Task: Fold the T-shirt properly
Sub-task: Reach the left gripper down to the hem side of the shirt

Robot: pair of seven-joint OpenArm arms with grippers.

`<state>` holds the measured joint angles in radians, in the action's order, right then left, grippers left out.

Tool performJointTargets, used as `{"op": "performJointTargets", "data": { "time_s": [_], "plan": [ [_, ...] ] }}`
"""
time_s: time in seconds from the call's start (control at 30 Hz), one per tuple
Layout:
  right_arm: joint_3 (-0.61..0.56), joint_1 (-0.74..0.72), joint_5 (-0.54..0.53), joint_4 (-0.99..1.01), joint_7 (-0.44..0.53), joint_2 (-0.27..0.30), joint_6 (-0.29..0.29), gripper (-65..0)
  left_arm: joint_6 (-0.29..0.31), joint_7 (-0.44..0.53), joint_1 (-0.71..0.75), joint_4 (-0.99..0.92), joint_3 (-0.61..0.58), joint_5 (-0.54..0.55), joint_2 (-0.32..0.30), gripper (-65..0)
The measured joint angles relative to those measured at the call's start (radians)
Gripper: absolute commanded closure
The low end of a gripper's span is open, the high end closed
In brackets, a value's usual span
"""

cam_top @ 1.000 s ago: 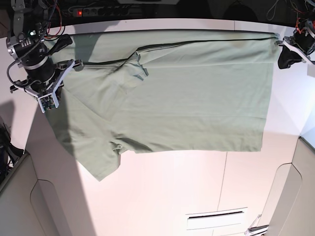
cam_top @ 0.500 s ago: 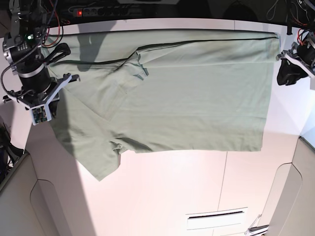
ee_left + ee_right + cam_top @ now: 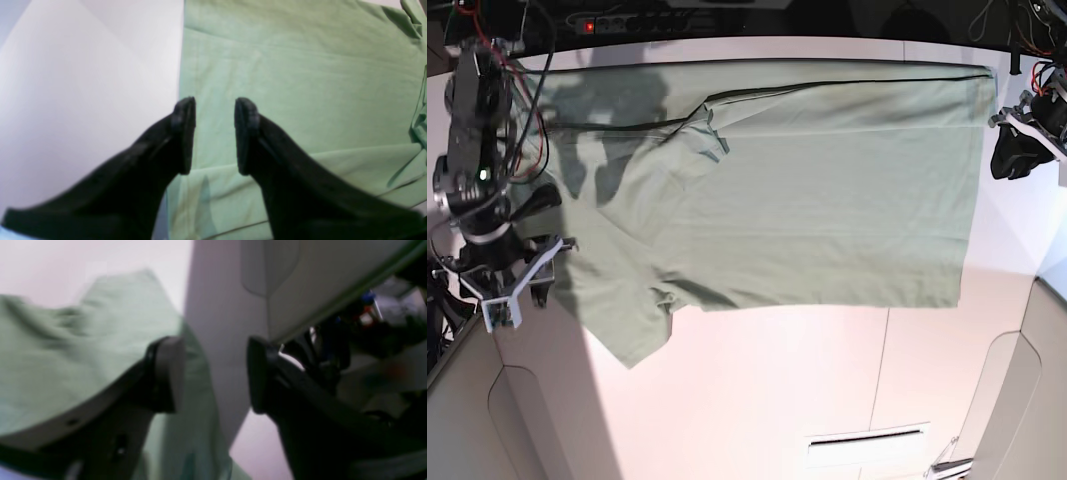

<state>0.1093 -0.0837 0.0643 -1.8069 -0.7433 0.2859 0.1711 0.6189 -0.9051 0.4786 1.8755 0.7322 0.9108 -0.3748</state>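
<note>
T-shirt (image 3: 807, 190) lies spread on white tabletop (image 3: 757, 390), folded lengthwise, one sleeve pointing toward the near edge. Left end effector (image 3: 213, 133) hangs over the shirt's hem edge, jaws parted, bare cloth visible in the gap, holding nothing. Right end effector (image 3: 215, 373) sits at the sleeve side, jaws wide apart, empty; wrist view blurred, cloth just beside one finger
</note>
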Motion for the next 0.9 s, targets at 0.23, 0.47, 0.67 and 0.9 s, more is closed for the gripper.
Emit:
{"op": "performJointTargets", "data": {
  "time_s": [0.23, 0.47, 0.67, 0.9],
  "plan": [
    [0.0, -0.297, -0.176, 0.522, 0.031, 0.002, 0.153, -33.7, 0.0, 0.002, 0.0, 0.0, 0.001, -0.001, 0.0, -22.9],
    [0.001, -0.544, -0.333, 1.038, 0.032, 0.037, 0.354, -33.9, 0.0, 0.0, 0.0, 0.0, 0.001, -0.005, 0.0, -22.8],
    [0.002, -0.594, -0.356, 1.164, 0.034, 0.043, 0.372, -33.9, 0.0, 0.009, 0.0, 0.0, 0.001, -0.005, 0.0, -22.8],
    [0.002, -0.563, -0.361, 1.165, 0.049, 0.027, 0.372, -33.8, 0.0, 0.012, 0.0, 0.0, 0.001, -0.005, 0.001, -22.8]
  ]
}}
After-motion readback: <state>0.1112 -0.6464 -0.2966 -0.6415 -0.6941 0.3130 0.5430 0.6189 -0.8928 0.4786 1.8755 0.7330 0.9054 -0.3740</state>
